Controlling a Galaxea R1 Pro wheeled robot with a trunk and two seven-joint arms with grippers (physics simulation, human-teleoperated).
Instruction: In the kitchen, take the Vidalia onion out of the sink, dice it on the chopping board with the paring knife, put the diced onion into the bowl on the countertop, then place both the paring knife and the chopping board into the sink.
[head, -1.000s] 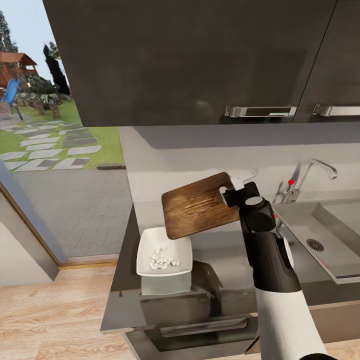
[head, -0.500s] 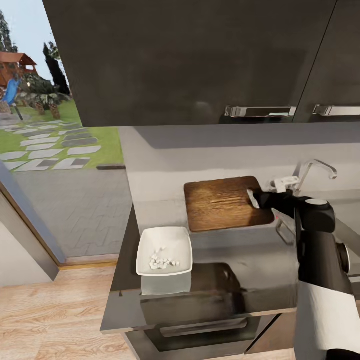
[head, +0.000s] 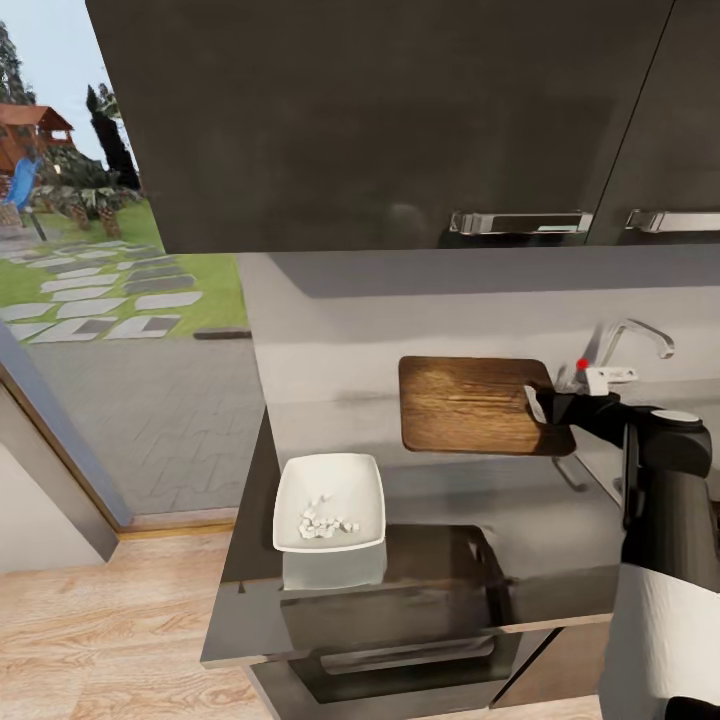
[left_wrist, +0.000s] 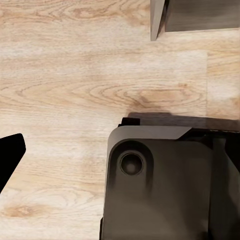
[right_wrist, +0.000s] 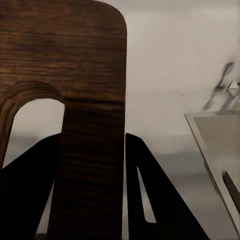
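My right gripper (head: 540, 404) is shut on the handle end of the brown chopping board (head: 470, 405), holding it flat in the air above the dark countertop (head: 440, 570), just left of the chrome tap (head: 630, 338) with its red knob (head: 582, 364). In the right wrist view the board (right_wrist: 85, 65) runs between the two black fingers (right_wrist: 30, 190), and a corner of the grey sink (right_wrist: 217, 140) lies beyond. The white square bowl (head: 296, 485) sits on the countertop's left part with the diced onion (head: 322, 521) inside. The paring knife's dark end is in view in the sink. A black fingertip (left_wrist: 7, 155) of my left gripper hangs over the floor.
Dark wall cabinets (head: 400, 120) with chrome handles (head: 520, 222) hang above the worktop. A glass wall at the left looks out on a garden. The left wrist view looks down on wooden floor (left_wrist: 75, 75) and the robot's grey base (left_wrist: 160, 185).
My right arm has carried the chopping board to the right, from tilted above the bowl to level beside the tap. The bowl and the diced onion have stayed put.
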